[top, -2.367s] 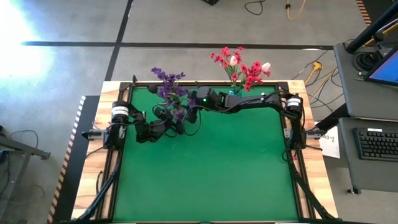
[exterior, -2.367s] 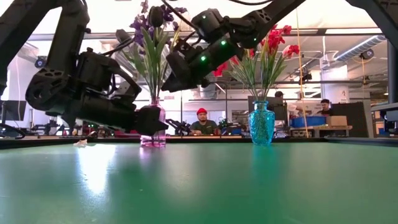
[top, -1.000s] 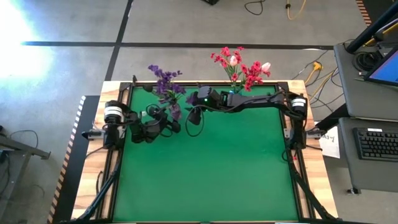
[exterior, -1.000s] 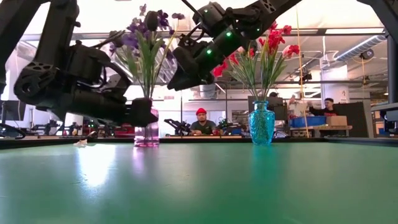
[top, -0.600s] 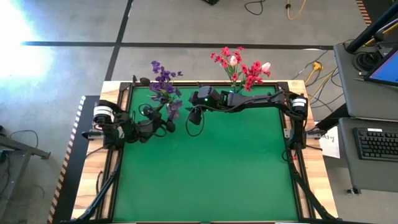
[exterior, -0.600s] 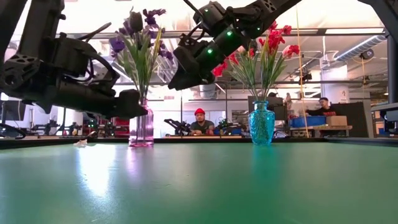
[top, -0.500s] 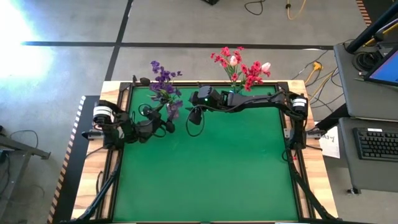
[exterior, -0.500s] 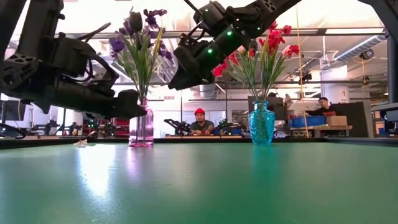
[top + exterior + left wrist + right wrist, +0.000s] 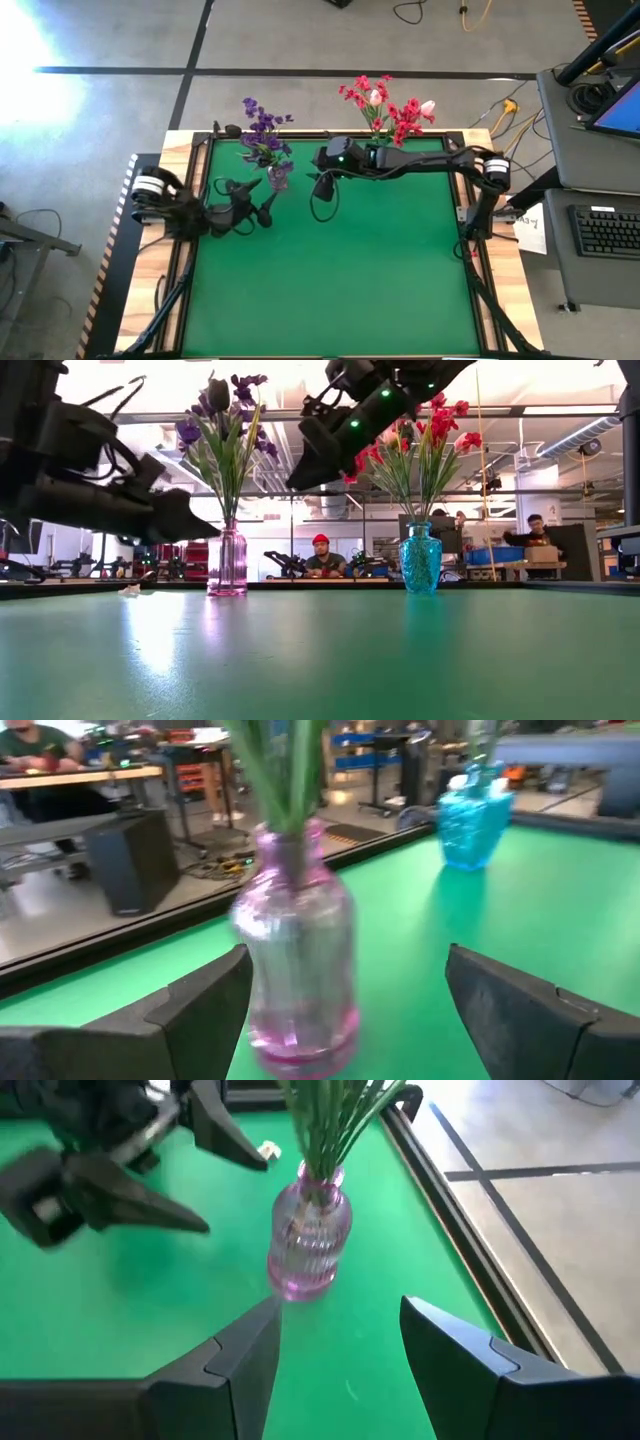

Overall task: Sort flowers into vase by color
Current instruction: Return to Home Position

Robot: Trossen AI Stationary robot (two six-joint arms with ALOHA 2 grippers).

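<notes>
Since the fingers of the L pincer are spread wide and those of the R pincer partway, w/ nothing between them, each is read as open and empty. At the far edge of the bench (image 9: pixel 350 280) the violet glass vase (image 9: pixel 228 560) is stood upright. It is filled w/ purple sprays (image 9: pixel 262 135) and a dark tulip (image 9: pixel 218 393), their green stems fanned out above its neck.

The L pincer (image 9: pixel 266 207) is held low just beside the violet glass vase, on its near side toward the L arm. It is pointed at the vase but kept apart from it. The R pincer (image 9: pixel 340 1305) is hung higher, near the vase on its opposite side, angled down toward it w/o contact.

The blue glass vase (image 9: pixel 421 558) is set well apart from the violet glass vase along the same far edge, toward the R arm. In it are carried red sprays (image 9: pixel 405 118) and pale pink tulips (image 9: pixel 376 97). Beyond the violet glass vase, in the room behind, a person in a red cap (image 9: pixel 321 555) is seen.
</notes>
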